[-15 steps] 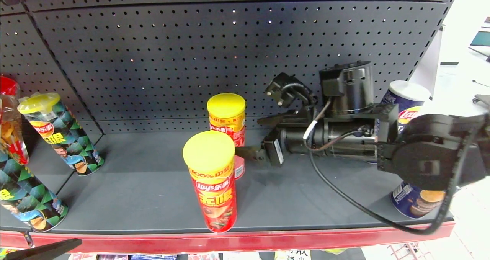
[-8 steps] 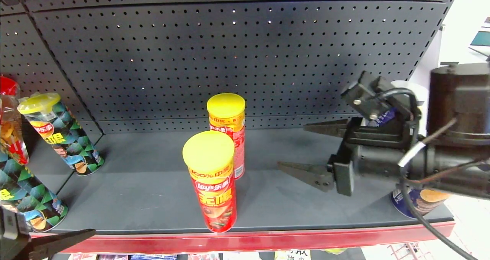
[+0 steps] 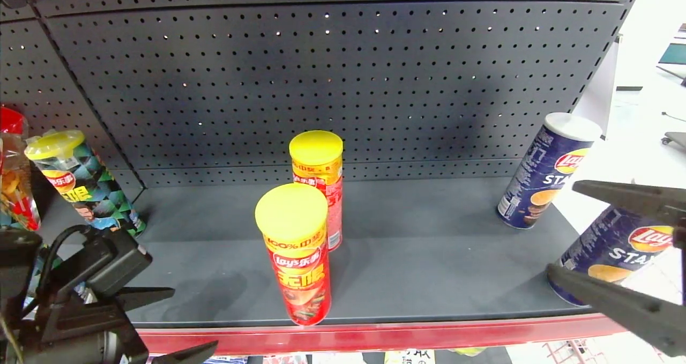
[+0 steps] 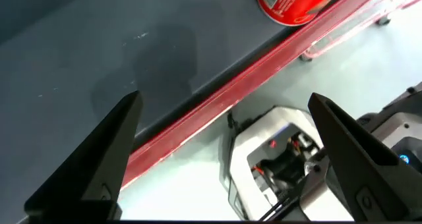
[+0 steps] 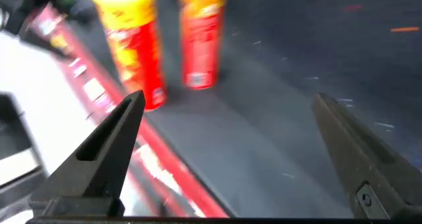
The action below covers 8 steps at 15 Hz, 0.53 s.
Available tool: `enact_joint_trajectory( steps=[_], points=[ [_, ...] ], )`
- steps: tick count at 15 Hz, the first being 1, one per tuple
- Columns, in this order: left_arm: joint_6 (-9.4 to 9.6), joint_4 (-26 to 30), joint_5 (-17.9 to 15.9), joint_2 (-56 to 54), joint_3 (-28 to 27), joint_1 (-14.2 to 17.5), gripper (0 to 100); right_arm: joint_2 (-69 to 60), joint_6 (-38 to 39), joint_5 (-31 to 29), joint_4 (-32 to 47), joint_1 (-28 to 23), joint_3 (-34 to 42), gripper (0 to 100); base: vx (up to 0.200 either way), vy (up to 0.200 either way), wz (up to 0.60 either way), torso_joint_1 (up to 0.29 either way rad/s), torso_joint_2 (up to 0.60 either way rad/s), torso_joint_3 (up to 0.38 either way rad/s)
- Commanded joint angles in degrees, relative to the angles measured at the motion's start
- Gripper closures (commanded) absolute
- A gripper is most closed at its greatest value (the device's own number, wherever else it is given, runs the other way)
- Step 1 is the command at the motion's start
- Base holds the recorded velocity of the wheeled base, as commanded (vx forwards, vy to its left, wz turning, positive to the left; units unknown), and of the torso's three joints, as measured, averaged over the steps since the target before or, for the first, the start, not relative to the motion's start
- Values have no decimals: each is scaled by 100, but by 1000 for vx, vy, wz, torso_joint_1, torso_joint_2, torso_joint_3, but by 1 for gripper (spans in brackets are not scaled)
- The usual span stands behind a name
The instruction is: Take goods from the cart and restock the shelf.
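Two red chip cans with yellow lids stand mid-shelf, the front can [image 3: 295, 262] near the shelf's red lip [image 3: 375, 336] and the back can [image 3: 318, 184] behind it. They also show as the front can [image 5: 132, 49] and back can [image 5: 201, 39]. My right gripper [image 3: 560, 227] hangs open and empty at the shelf's right end, in front of a blue can [image 3: 611, 249]. In its own view the right gripper [image 5: 227, 99] faces the red cans from a distance. My left gripper [image 3: 182, 321] is open and empty at the lower left, over the red lip. The left gripper [image 4: 224, 99] has the red can's base [image 4: 297, 0] ahead of it.
A second blue can [image 3: 544, 173] leans at the back right. Green-patterned cans [image 3: 80, 187] and a bag [image 3: 13, 187] crowd the shelf's left end. The perforated back panel [image 3: 321, 85] closes the rear. Bare shelf floor [image 3: 429, 246] lies between the red and blue cans.
My right gripper has drawn back from the back red can to the shelf's right end, leaving the can standing. My left gripper has come further into view at the lower left.
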Motion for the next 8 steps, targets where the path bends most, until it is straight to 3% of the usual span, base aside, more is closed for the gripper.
enact_joint_trajectory(
  steps=[1,4,5,6,8],
  points=[
    [52,-3,25,656,-165,-18,0,-1046,38,-262,23,-604,207,0,0,0,0,0,0,0],
    [167,-618,42,1333,-236,-35,0,-1705,319,-254,32,-1474,638,0,0,0,0,0,0,0],
    [167,-618,42,1333,-236,-35,0,-1705,319,-254,32,-1474,638,0,0,0,0,0,0,0],
    [158,-1066,218,1641,-244,-158,0,-1907,363,-289,40,-1633,682,0,0,0,0,0,0,0],
    [158,-1101,235,1799,-341,-211,0,-1933,460,-289,40,-1800,673,0,0,0,0,0,0,0]
  ],
)
